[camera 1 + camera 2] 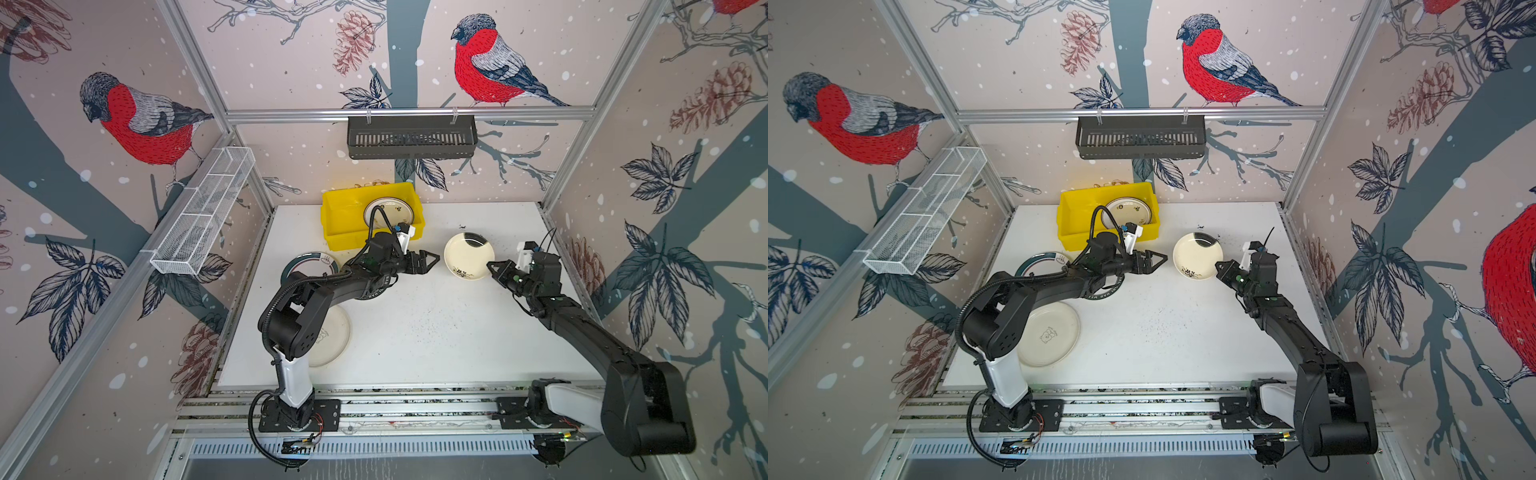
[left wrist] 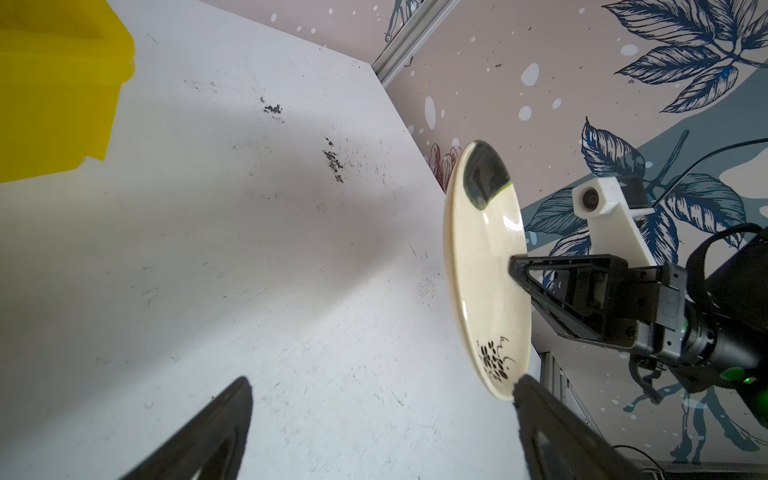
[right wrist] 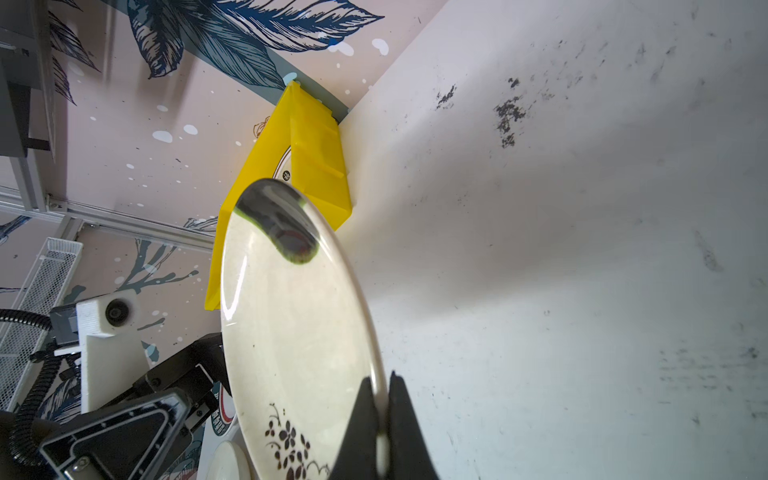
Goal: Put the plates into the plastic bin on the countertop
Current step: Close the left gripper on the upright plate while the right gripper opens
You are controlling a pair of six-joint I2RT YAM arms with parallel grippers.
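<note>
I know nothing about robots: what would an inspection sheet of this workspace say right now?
Surface: white countertop, black specks.
Job's things: yellow bin holds one plate; flowered plate held by its rim; green-rimmed plate and cream plate lie outside the bin.
Clutter: nothing seen.
Grippers: right gripper shut on flowered plate; left gripper open, empty.
Cables: black hose along left arm.
Surroundings: slotted basket and wire-mesh tray on rails; bird wallpaper.

Rim lettering on the green-rimmed plate (image 1: pixel 1042 265) is illegible.
</note>
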